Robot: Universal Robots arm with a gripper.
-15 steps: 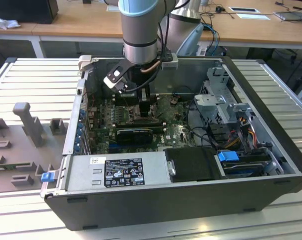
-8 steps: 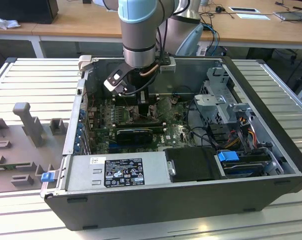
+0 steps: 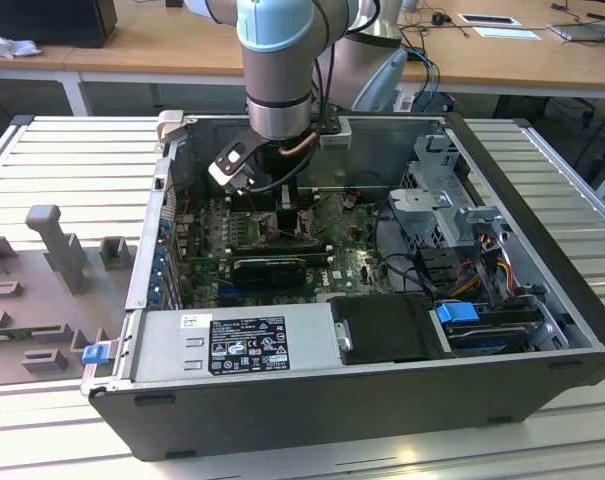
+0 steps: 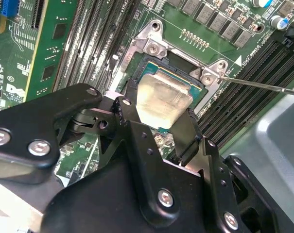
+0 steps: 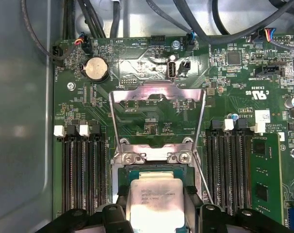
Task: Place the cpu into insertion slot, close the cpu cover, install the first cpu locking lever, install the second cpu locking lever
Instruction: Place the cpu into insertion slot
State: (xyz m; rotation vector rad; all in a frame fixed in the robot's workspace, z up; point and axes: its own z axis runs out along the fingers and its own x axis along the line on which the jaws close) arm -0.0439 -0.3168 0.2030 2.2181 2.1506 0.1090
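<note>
Placement is the step in hand: my gripper (image 4: 160, 110) is clamped on the cpu (image 4: 162, 99) by two opposite edges, right at the insertion slot (image 4: 156, 48), seated or just above it I cannot tell. The cpu cover (image 5: 156, 91) stands tipped up, clear of the socket. I judge the chip should go down level, square to the rim, with no sideways push.

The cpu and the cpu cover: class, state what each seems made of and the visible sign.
The cpu: top looks like metal, matt pale silver-grey with a dull, smudged sheen. The cpu cover: apparently thin sheet metal, bright and glossy, catching pinkish reflections along its frame.
</note>
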